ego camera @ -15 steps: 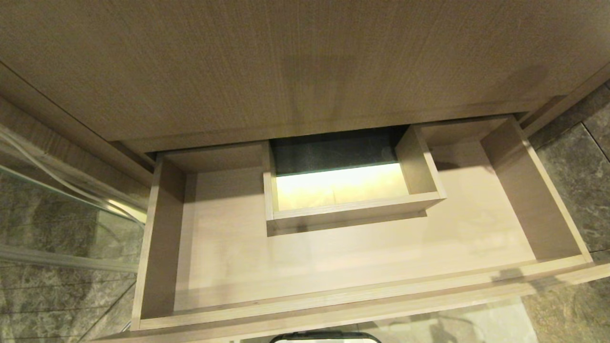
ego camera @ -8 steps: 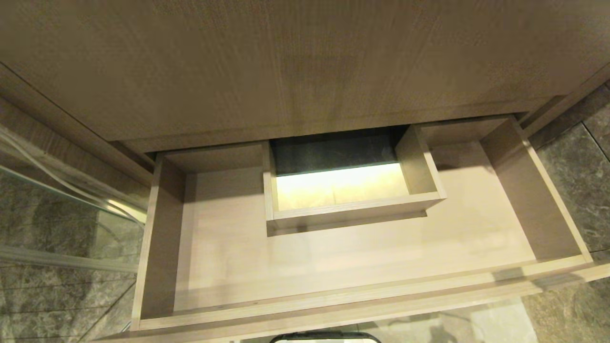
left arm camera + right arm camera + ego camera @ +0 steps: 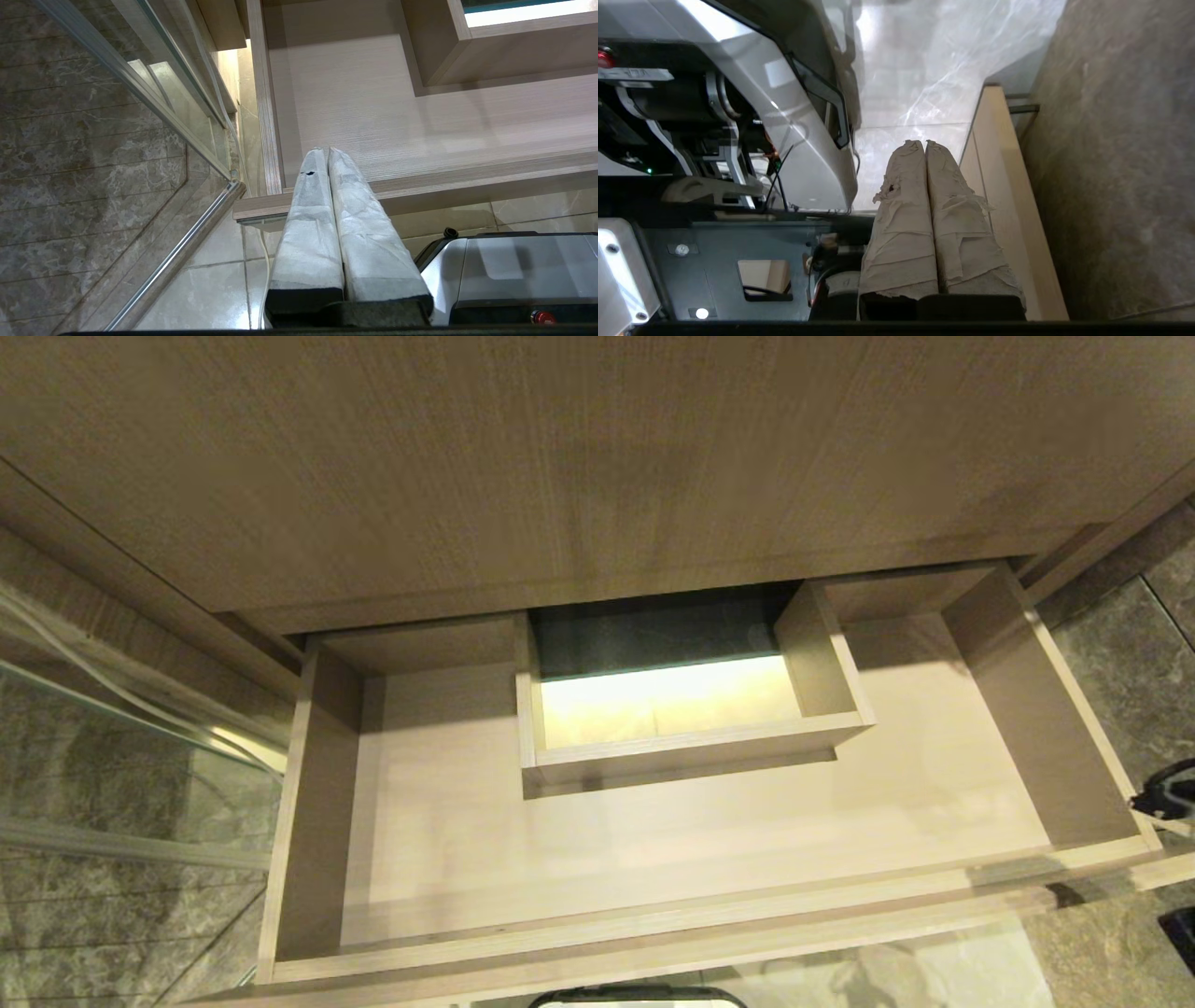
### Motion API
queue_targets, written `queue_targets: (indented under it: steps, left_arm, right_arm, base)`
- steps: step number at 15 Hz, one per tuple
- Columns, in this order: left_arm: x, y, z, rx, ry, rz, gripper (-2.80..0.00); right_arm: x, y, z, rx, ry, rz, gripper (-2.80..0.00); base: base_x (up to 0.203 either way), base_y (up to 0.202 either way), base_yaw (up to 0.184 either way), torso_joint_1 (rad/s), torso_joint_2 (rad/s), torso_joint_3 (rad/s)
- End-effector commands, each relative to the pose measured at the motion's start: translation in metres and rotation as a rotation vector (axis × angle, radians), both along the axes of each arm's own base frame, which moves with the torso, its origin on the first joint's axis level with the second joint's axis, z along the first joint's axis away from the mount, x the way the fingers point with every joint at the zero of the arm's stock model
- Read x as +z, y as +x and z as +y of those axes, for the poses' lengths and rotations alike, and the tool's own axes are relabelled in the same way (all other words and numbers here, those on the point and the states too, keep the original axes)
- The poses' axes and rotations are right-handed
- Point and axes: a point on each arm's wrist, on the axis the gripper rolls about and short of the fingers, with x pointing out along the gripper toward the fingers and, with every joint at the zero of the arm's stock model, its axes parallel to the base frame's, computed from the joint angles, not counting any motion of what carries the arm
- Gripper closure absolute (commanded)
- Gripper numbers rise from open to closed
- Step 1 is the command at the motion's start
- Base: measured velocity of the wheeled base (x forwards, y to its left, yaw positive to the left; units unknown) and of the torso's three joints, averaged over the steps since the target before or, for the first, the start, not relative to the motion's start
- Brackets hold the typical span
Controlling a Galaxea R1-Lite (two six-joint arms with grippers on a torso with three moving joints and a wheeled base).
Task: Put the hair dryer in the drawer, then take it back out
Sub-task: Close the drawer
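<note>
The right gripper (image 3: 924, 144), pressed together and holding nothing, has just appeared beside the empty open drawer (image 3: 1055, 700). The hair dryer is not visible, so probably the robot only starts fetching it.

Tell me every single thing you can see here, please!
wide shallow light-wood drawer: one, pale wood, pulled open, nothing lying inside.
boxed rectangular cut-out: one, same wood, mid-back of the drawer, bright at its bottom.
taller wood panel: one, brown wood, above the drawer.
glass panel with metal rail: one, clear, left of the drawer.
marble floor tiles: grey and cream, around the drawer.
robot base: one, silver and black, in front of the drawer.
left gripper: one, white-wrapped jaws shut, near the drawer's front left corner.
right gripper: one, wrapped jaws shut, beside the drawer's right end.
</note>
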Motion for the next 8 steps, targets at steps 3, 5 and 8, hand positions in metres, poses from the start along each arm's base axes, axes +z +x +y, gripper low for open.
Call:
queue_targets:
  steps: [3, 5, 8]
  left_arm:
    - [0.0, 0.0, 0.0, 0.001, 0.001, 0.001, 0.0]
    - [0.0, 0.0, 0.0, 0.001, 0.001, 0.001, 0.0]
    - [0.0, 0.0, 0.0, 0.001, 0.001, 0.001, 0.0]
  right_arm:
    - [-0.037, 0.05, -0.012, 0.003, 0.023, 0.096, 0.0]
    - [-0.039, 0.065, -0.015, 0.006, 0.021, 0.08, 0.0]
    - [-0.035, 0.085, -0.019, 0.006, 0.013, 0.019, 0.0]
  base:
    - [0.0, 0.0, 0.0, 0.0, 0.0, 0.0]
    - [0.0, 0.0, 0.0, 0.0, 0.0, 0.0]
    - [0.0, 0.0, 0.0, 0.0, 0.0, 0.0]
